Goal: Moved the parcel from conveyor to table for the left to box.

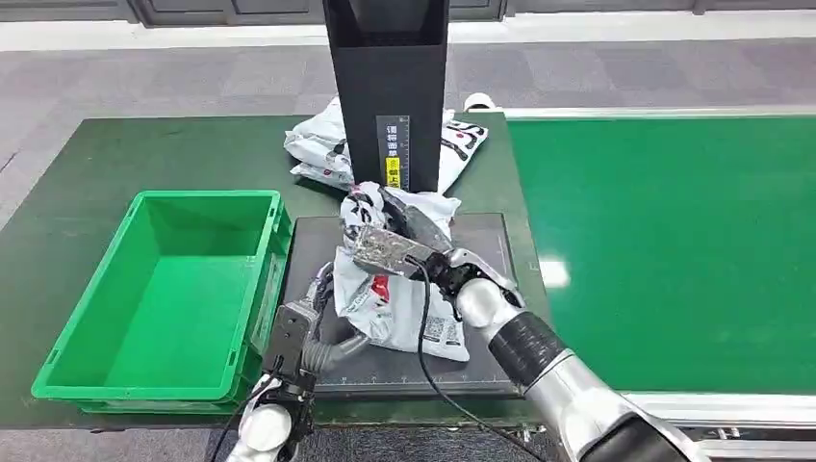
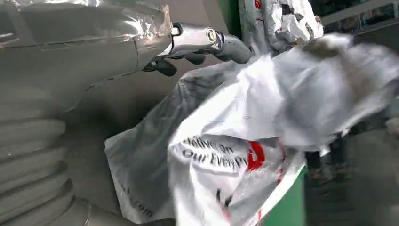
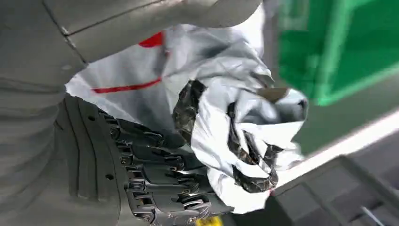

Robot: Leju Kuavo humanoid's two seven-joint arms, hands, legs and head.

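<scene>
A white and grey plastic parcel (image 1: 396,306) with red and black print hangs over the dark pad (image 1: 486,241) on the table, its lower end down at the pad. My right hand (image 1: 399,236) grips its crumpled top; in the right wrist view the dark fingers (image 3: 155,162) close on the bunched plastic of the parcel (image 3: 235,127). My left hand (image 1: 306,332) is at the parcel's lower left edge, fingers apart. In the left wrist view its thumb (image 2: 207,40) reaches over the blurred parcel (image 2: 244,155) without holding it.
An empty green box (image 1: 207,197) stands on the table left of the pad. A black post (image 1: 390,87) rises behind the pad, with more white parcels (image 1: 318,144) around its foot. The green conveyor (image 1: 674,241) runs along the right.
</scene>
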